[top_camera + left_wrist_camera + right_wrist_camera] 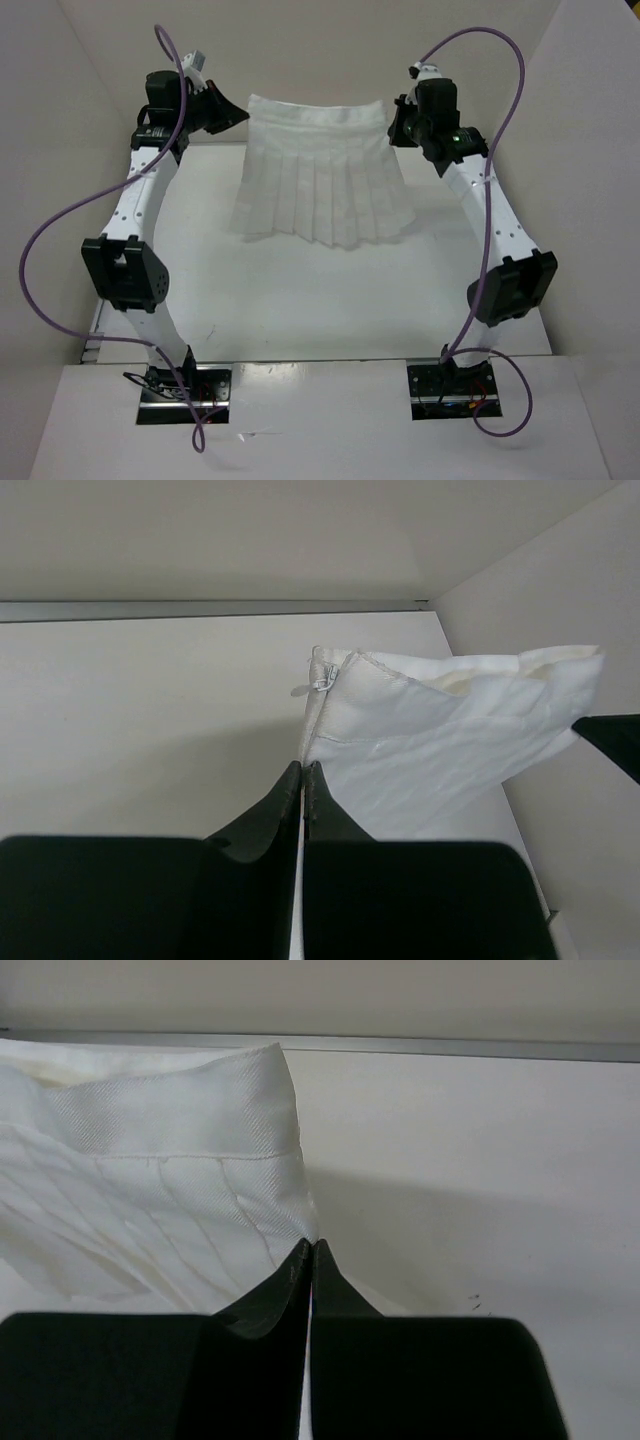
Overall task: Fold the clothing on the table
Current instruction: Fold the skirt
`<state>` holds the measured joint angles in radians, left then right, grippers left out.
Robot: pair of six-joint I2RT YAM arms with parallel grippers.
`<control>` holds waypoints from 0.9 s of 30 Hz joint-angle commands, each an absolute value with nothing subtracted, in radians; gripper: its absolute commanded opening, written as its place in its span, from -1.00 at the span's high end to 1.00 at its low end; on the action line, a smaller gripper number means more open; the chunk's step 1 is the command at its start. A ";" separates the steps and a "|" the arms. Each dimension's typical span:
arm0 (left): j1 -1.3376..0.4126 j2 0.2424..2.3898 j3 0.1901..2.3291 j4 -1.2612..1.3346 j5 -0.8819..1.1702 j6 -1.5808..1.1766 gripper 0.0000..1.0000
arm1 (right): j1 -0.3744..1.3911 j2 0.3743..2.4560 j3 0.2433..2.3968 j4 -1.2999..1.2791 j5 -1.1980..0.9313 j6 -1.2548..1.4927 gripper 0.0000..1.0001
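The clothing [320, 180] is a white pleated skirt, waistband held up at the far side of the table [200, 300], its hem spread lower toward me. My left gripper [243, 115] is shut on the waistband's left corner. My right gripper [393, 125] is shut on the right corner. The left wrist view has the black fingertips [303, 770] pressed together on the fabric edge [430, 740], below a small zipper pull [320, 680]. In the right wrist view my gripper [308, 1248] pinches the skirt's side seam [150, 1180].
White walls enclose the table on the left, back and right. A metal rim [200, 608] runs along the table's far edge. Purple cables [60, 220] loop beside both arms. The right gripper's dark finger [612, 742] shows at the left wrist view's right edge.
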<state>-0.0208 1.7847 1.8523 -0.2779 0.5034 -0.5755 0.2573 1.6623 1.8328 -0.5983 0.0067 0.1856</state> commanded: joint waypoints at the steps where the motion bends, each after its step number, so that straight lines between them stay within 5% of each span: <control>1: -0.009 1.894 2.044 -0.325 0.518 -0.537 1.00 | 0.255 1.730 2.047 -0.606 0.103 0.150 1.00; 7: -0.009 2.000 2.345 -0.436 0.531 -0.517 1.00 | 0.264 1.900 2.400 -0.742 0.152 0.118 1.00; 12: -0.021 1.977 2.288 -0.451 0.532 -0.494 1.00 | 0.264 1.849 2.172 -0.700 0.124 0.129 1.00; 21: -0.064 1.550 1.345 -0.118 0.502 -0.627 1.00 | 0.287 1.573 1.527 -0.606 0.029 0.255 1.00; 27: -0.144 1.259 0.993 -0.175 0.396 -0.681 1.00 | 0.392 1.333 1.194 -0.692 -0.003 0.419 1.00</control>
